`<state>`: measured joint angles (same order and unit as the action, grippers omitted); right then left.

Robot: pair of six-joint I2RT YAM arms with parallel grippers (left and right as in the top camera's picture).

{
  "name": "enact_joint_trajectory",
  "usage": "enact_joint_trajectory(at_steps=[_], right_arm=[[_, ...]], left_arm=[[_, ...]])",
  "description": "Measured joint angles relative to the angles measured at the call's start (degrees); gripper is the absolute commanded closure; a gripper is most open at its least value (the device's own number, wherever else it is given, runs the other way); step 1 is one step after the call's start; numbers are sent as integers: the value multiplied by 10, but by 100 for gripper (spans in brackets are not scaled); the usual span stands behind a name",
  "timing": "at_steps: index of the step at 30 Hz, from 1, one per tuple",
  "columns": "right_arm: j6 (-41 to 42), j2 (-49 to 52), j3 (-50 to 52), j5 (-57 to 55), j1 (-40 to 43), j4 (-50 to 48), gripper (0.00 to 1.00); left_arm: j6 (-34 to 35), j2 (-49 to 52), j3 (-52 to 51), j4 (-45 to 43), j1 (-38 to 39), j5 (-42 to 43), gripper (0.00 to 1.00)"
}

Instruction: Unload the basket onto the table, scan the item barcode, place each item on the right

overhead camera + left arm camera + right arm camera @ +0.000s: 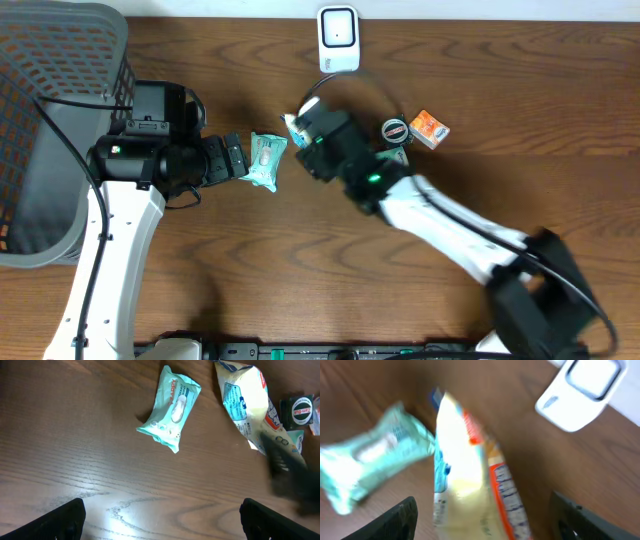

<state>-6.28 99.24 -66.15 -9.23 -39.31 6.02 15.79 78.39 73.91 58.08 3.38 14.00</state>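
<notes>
Item under inspection: a yellow snack packet (242, 402), lying on the desk (520, 80) directly under the right end effector (484, 505), a short way in front of the white scanner (338, 38) at the far edge. The right end effector is released: in its wrist view the two fingers stand spread on either side of the packet with a gap at each side, so nothing is gripped. The left end effector (161, 505) is likewise released and empty, hovering near a teal pack of wipes (172, 407), which lies just beside the snack packet but apart from it. A round tin (395, 130) and a small orange box (429, 128) sit close together to the right of the packet. Assessment: the step in hand is at the point of grasp on the packet, with the scan itself not under way, since the packet rests on the desk and is not presented to the scanner window. The right wrist view is blurred and no barcode can be made out in any view. The next move would call for closing the right fingers squarely on the packet's sides, lifting it clear of the wipes, then turning whichever face carries the barcode toward the scanner.
</notes>
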Motion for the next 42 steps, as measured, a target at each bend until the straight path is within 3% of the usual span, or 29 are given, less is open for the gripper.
enact_joint_trajectory(at_steps=[8,10,13,16,23,25,29,34,39,42], right_arm=[[34,-37,0,94,86,9,21],[44,-19,-1,111,96,5,24],[51,33,-1,159,100,-8,41],[60,86,-1,211,96,-8,50],[63,86,0,278,73,-7,55],[63,62,0,272,71,-7,52],[63,0,-1,215,72,-24,28],[44,1,-3,183,72,-20,18],[36,93,-2,178,72,-24,15],[35,152,-2,220,72,-29,27]], left_arm=[[0,0,0,0,0,0,2],[0,0,0,0,0,0,2],[0,0,0,0,0,0,2],[0,0,0,0,0,0,2],[0,0,0,0,0,0,2],[0,0,0,0,0,0,2],[0,0,0,0,0,0,2],[0,0,0,0,0,0,2],[0,0,0,0,0,0,2],[0,0,0,0,0,0,2]])
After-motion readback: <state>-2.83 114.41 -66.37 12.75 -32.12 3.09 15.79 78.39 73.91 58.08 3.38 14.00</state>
